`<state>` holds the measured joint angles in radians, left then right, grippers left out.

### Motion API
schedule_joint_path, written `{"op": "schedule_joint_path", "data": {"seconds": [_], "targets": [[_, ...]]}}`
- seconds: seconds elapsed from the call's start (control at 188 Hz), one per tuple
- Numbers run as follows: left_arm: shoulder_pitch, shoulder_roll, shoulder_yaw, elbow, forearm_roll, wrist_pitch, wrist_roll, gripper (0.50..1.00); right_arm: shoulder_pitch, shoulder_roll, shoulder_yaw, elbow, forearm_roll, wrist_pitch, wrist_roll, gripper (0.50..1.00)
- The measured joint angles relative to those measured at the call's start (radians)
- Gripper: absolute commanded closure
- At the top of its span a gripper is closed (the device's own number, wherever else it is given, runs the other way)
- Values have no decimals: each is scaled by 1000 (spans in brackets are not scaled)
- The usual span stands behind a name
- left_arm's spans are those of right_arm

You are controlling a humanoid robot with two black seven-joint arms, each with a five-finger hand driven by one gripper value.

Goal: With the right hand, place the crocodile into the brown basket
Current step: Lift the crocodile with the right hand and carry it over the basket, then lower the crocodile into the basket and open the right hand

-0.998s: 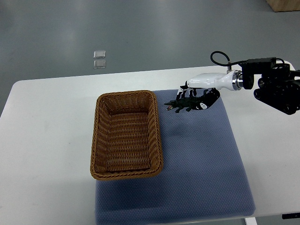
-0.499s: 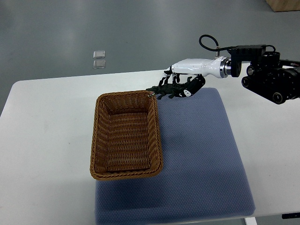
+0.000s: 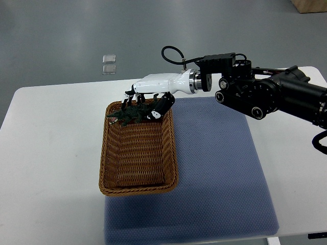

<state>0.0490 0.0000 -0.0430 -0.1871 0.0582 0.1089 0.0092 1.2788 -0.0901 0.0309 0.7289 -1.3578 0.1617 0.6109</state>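
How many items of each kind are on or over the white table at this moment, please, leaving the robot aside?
Brown basket: 1
Toy crocodile, held over the basket's far end by the right hand: 1
Blue mat: 1
Total: 3

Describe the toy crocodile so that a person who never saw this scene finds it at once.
On the white table a brown wicker basket stands at the left edge of a blue mat. Above the basket's far end, the right hand, white and black, grips the crocodile. It is small, dark green and spiky, the only green thing here.
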Motion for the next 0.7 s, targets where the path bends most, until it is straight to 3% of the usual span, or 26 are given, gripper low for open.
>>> {"op": "schedule_joint_path", "data": {"seconds": [0.223, 0.658, 0.685, 0.701], "targets": [[0, 0, 0, 0, 0, 0, 0, 500, 1, 58, -13, 0, -7, -10, 0, 1000], [0, 0, 0, 0, 0, 0, 0, 500, -61, 66, -83, -6, -46, -79, 0, 1000], [0, 0, 0, 0, 0, 0, 0, 500, -64, 66, -84, -7, -46, -81, 0, 920], [0, 0, 0, 0, 0, 0, 0, 500, -65, 66, -84, -7, -46, -82, 0, 901]]}}
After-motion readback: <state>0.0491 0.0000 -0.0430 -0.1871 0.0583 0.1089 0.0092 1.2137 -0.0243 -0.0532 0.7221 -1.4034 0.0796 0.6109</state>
